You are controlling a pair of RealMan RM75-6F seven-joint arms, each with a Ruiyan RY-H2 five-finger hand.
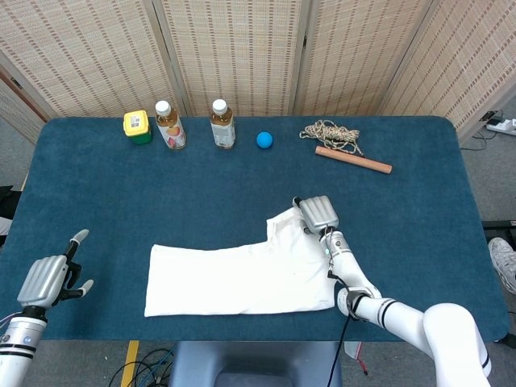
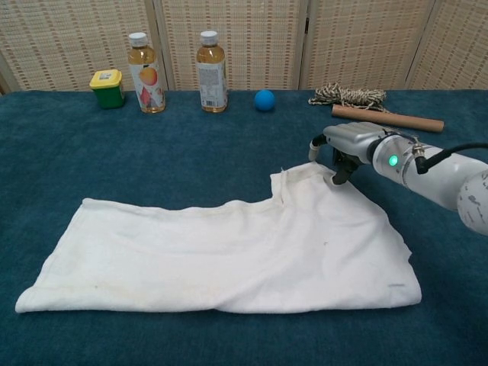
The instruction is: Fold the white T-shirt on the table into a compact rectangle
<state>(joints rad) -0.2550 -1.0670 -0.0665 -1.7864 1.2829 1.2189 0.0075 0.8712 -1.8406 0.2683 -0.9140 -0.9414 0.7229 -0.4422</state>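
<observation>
The white T-shirt point(image 1: 242, 278) lies flat on the blue table point(image 1: 121, 193) as a long band, with a raised part at its right end point(image 2: 320, 221). My right hand point(image 1: 317, 214) is at the shirt's far right corner; in the chest view its fingers point(image 2: 336, 172) point down onto the cloth edge while the thumb stands a little to the right. Whether it pinches the cloth does not show. My left hand point(image 1: 50, 278) hovers near the table's front left edge, well clear of the shirt, holding nothing, and shows only in the head view.
Along the far edge stand a yellow-lidded jar point(image 1: 137, 126), two drink bottles point(image 1: 169, 125) point(image 1: 222, 123), a blue ball point(image 1: 264, 139), a coil of rope point(image 1: 332, 133) and a wooden stick point(image 1: 353, 160). Bare blue cloth surrounds the shirt.
</observation>
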